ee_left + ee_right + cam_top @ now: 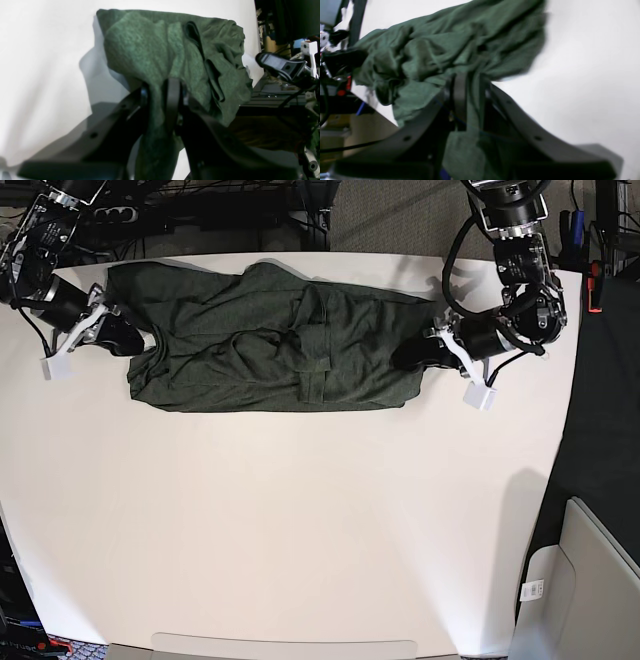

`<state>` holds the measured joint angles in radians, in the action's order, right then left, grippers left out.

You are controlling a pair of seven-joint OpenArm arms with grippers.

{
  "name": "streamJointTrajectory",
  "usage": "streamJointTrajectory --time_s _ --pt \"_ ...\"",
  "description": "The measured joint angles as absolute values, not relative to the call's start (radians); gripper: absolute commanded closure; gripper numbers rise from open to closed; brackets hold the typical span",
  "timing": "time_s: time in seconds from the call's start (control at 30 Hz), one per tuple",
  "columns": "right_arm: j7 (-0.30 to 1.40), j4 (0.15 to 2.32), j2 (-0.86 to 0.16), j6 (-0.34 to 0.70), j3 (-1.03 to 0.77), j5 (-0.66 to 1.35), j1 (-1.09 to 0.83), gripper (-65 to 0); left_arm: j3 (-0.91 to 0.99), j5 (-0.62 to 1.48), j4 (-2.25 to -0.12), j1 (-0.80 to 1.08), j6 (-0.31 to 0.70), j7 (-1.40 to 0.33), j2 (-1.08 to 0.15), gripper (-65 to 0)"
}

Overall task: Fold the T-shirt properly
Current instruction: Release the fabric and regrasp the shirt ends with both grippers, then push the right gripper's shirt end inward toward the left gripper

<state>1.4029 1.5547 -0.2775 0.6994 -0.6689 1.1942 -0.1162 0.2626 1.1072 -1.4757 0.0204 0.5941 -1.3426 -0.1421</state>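
The dark olive-green T-shirt lies stretched sideways across the far part of the white table, wrinkled in the middle. My left gripper is shut on the shirt's right end; in the left wrist view cloth runs between the closed fingers and the T-shirt hangs beyond. My right gripper is shut on the shirt's left end; in the right wrist view the T-shirt bunches ahead of the closed fingers.
The table's far edge runs just behind the shirt, with dark frames and cables past it. A grey bin stands off the table at the lower right. The other arm's gripper shows at the right of the left wrist view.
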Motion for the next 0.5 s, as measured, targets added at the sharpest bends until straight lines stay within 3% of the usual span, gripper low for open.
streamJointTrajectory --time_s 0.3,0.37,0.5 --pt "1.402 1.553 -0.297 0.699 -0.679 1.208 -0.111 -9.2 0.262 1.108 -1.476 0.022 0.594 -1.343 -0.109 -3.5" --pt "1.402 1.552 -0.300 0.699 -0.653 1.188 -0.113 -17.5 0.262 1.108 -1.476 0.022 0.594 -1.343 -0.108 -3.5" --pt "1.400 1.557 -0.299 0.699 -0.641 1.182 -0.123 -41.8 0.262 1.108 -1.476 0.022 0.594 -1.343 -0.109 -3.5"
